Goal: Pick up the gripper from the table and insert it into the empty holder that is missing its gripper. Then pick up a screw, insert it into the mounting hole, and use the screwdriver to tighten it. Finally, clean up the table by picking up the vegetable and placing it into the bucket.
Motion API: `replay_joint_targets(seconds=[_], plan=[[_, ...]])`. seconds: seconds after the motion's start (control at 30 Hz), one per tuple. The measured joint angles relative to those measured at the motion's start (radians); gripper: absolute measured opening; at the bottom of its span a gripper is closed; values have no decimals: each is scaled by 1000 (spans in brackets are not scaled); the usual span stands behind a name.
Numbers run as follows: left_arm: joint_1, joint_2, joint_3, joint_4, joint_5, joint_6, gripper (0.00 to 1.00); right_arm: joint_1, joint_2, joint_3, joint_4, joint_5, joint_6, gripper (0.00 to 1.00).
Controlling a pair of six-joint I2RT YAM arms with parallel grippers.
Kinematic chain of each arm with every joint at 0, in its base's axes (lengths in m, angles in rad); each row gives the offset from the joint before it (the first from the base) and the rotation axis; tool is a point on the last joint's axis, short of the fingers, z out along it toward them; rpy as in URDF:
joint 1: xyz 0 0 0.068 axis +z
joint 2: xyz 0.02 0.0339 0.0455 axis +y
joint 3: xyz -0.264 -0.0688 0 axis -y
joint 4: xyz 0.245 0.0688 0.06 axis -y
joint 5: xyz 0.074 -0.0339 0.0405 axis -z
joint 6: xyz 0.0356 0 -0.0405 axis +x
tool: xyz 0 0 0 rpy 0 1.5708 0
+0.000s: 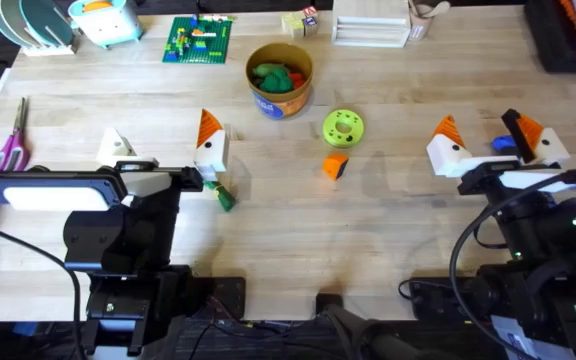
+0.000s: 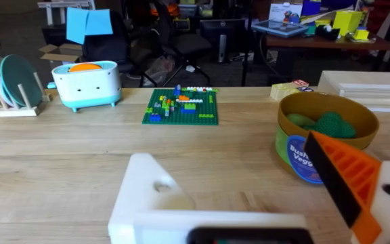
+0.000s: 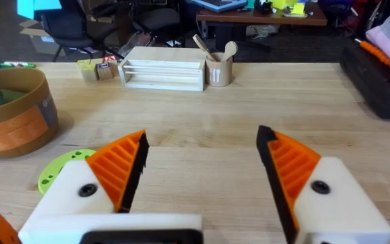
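Two claws, the left claw (image 1: 160,132) and the right claw (image 1: 481,126), are being held open, with nothing gripped. The gripper (image 1: 335,165) is being left on the table at 6 o'clock from the lime-green disc (image 1: 343,127), well apart from the holder (image 1: 118,148) at its 9 o'clock. A slip is being risked: the small ribbed piece, if pinched askew, would likely be jammed at the holder.

I'm seeing the wooden tabletop (image 1: 268,230) carrying the bucket (image 1: 280,80), lime disc (image 1: 343,127), orange gripper (image 1: 335,166), vegetable (image 1: 224,197) and scissors (image 1: 12,140).
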Motion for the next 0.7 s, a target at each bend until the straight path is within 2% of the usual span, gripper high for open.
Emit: replay_joint_targets(seconds=[0.47,0.57,0.7], plan=[[0,0,6,-8,0,0,994,0,0,0,11,1,4,991],[0,1,65,-88,0,-11,992,0,2,24,-44,0,32,991],[0,63,287,-304,-12,-22,993,0,62,179,-211,0,70,991]])
